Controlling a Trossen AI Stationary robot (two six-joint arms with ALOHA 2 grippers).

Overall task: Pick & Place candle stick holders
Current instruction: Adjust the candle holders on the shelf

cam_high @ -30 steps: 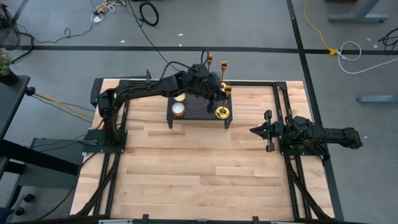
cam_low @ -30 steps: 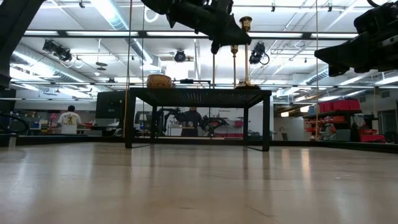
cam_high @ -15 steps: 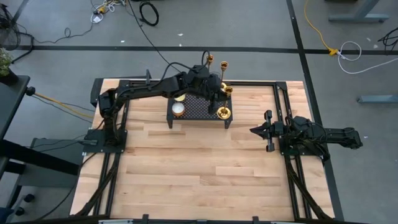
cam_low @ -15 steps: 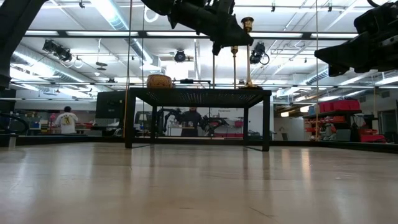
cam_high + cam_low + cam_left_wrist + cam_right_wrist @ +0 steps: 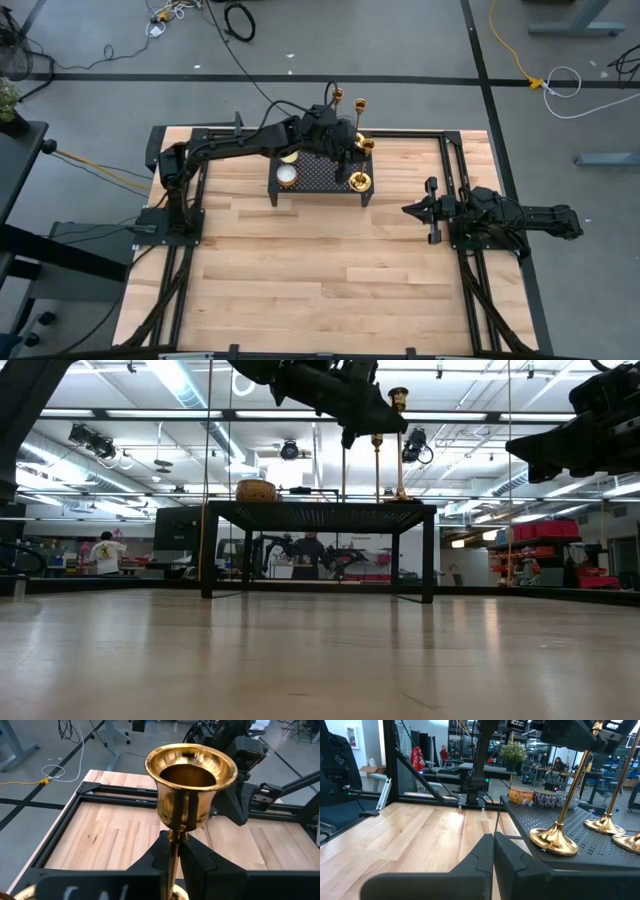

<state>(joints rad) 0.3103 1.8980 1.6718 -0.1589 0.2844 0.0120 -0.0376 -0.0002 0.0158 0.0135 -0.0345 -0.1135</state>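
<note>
- Left pincer (image 5: 347, 143): above the black mesh rack (image 5: 322, 172) at the far middle of the wooden surface (image 5: 320, 260); fingers (image 5: 197, 857) closed tight on the thin stem of a brass candlestick (image 5: 189, 785), just under its cup, candlestick upright.
- Held candlestick, seen from above: base (image 5: 358, 181) at the rack's right end, by the front edge; whether resting on the mesh or just off it cannot be told.
- Two more candlesticks (image 5: 337, 96) (image 5: 361, 103): upright at the rack's far right part, cups showing beyond the left arm; all three bases close together on the mesh in the right wrist view (image 5: 554, 840).
- Small round tins (image 5: 287, 176): three, on the left end of the rack, apart from the candlesticks.
- Right pincer (image 5: 414, 210): fingers pressed together, nothing held; well up over the surface at the right side, pointing toward the rack, well apart from it.
- Rack in low view (image 5: 318, 512): a low table on four legs, candlestick stems rising from its right half.
- Background: people (image 5: 104, 552) in the room beyond the surface.
</note>
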